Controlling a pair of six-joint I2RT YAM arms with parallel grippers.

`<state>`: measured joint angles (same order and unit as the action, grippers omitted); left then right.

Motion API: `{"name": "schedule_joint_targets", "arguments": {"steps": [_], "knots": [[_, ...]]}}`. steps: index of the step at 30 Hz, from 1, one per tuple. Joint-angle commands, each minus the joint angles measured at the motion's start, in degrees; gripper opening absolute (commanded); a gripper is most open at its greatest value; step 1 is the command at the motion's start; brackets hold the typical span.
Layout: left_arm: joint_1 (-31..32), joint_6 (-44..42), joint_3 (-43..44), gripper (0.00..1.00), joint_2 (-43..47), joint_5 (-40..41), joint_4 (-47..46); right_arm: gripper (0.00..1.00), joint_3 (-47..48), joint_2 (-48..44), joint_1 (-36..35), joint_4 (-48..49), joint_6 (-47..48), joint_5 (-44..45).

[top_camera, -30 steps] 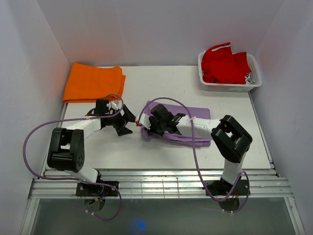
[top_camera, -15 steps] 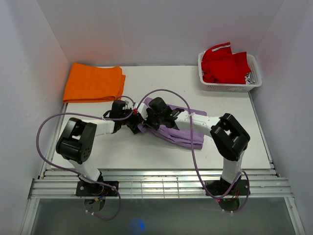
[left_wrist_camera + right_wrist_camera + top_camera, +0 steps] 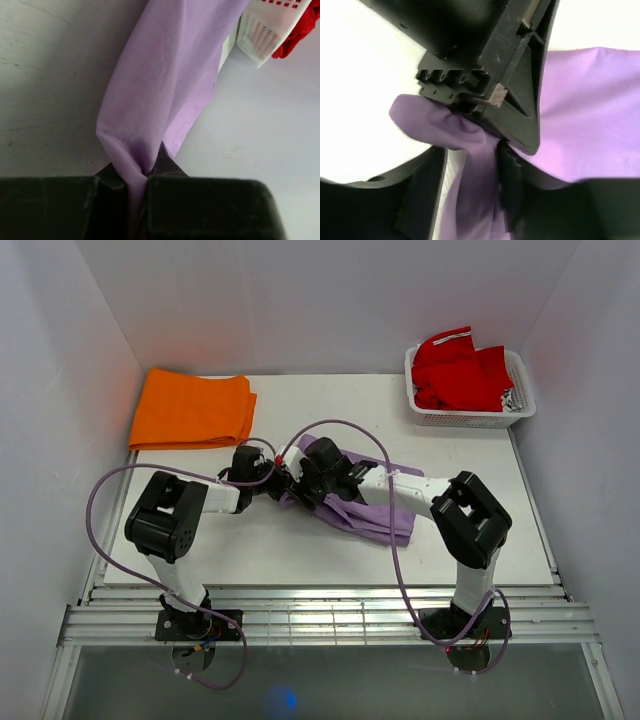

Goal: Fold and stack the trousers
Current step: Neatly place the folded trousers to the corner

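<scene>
Left end effector (image 3: 145, 172) is clamped on a pinched fold of the trousers (image 3: 372, 508). Right end effector (image 3: 470, 167) is parted, with cloth loose between its fingers. Trousers are laid mid-desk (image 3: 330, 410) as a layered bundle, left end raised. Folding is judged largely done; stacking, presumably onto the orange garment (image 3: 190, 408) at the far-left corner, is left. Both arms are reached low inward, wrists nearly met.

Trousers (image 3: 392, 512) centre — basket (image 3: 470, 419) back right
</scene>
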<state>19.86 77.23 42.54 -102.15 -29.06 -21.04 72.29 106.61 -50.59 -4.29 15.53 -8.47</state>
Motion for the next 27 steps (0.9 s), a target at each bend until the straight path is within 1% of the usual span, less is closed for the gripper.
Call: {"name": "schedule_joint_targets", "arguments": {"steps": [1, 2, 3, 4, 6, 7, 8, 10, 11, 12, 14, 15, 16, 18, 21, 27], "knots": [[0.36, -0.93, 1.57, 0.00, 0.55, -2.85, -3.57, 0.64, -0.39, -7.18, -0.04, 1.60, 2.22, -2.44], [0.01, -1.90, 2.36, 0.00, 0.46, -2.67, -3.49, 0.69, -1.18, -8.59, 0.31, 0.44, 2.92, -1.73], [-0.69, -3.21, 3.24, 0.00, 0.46, -2.58, -3.40, 0.77, -2.06, -11.74, 1.45, -0.36, 4.06, -1.55], [-0.96, -5.05, 5.42, 0.00, 0.55, -2.49, -3.14, 0.80, -4.24, -13.17, 2.15, -1.41, 4.59, -1.46], [-1.22, -12.78, 8.68, 0.00, -0.06, -2.93, 0.37, 0.86, -6.45, -17.72, 4.95, -4.40, 5.47, -1.64], [-1.22, -16.29, 13.05, 0.00, -0.33, -2.85, 2.73, 0.87, -8.03, -18.79, 5.93, -5.45, 6.52, -1.99], [-1.22, -23.20, 15.09, 0.00, -0.68, -2.76, 6.50, 0.87, -8.65, -19.67, 7.07, -7.55, 7.05, -1.90], [-1.31, -30.70, 19.13, 0.00, -1.73, -2.50, 10.64, 0.88, -9.53, -21.17, 10.24, -9.32, 8.80, -1.55], [-1.31, -34.91, 24.81, 0.00, -2.43, -1.62, 17.54, 0.88, -9.89, -21.44, 11.38, -10.11, 9.34, -1.55], [-1.31, -43.74, 28.00, 0.00, -4.01, 0.39, 21.00, 0.88, -10.06, -21.53, 13.39, -11.25, 9.78, -1.55], [-1.57, -52.58, 35.28, 0.00, -5.07, 1.46, 28.56, 0.88, -9.89, -21.44, 15.07, -12.22, 10.92, -1.46], [-1.84, -60.63, 37.15, 0.00, -5.25, 2.16, 30.25, 0.88, -9.72, -21.18, 16.39, -12.66, 11.27, -1.46], [-2.10, -63.23, 38.30, 0.00, -5.17, 5.12, 31.14, 0.88, -9.54, -21.09, 16.92, -12.84, 11.63, -1.38], [-3.85, -67.63, 41.03, 0.00, -5.34, 7.51, 32.72, 0.88, -9.01, -20.83, 17.89, -13.02, 12.33, -1.20], [-7.27, -70.63, 45.24, 0.00, -6.83, 9.63, 34.13, 0.88, -8.05, -20.21, 18.42, -13.54, 12.86, -1.37], [-13.61, -75.73, 51.58, 0.00, -7.45, 8.23, 31.59, 0.88, -6.11, -18.63, 18.51, -14.60, 13.12, -2.52]]}}
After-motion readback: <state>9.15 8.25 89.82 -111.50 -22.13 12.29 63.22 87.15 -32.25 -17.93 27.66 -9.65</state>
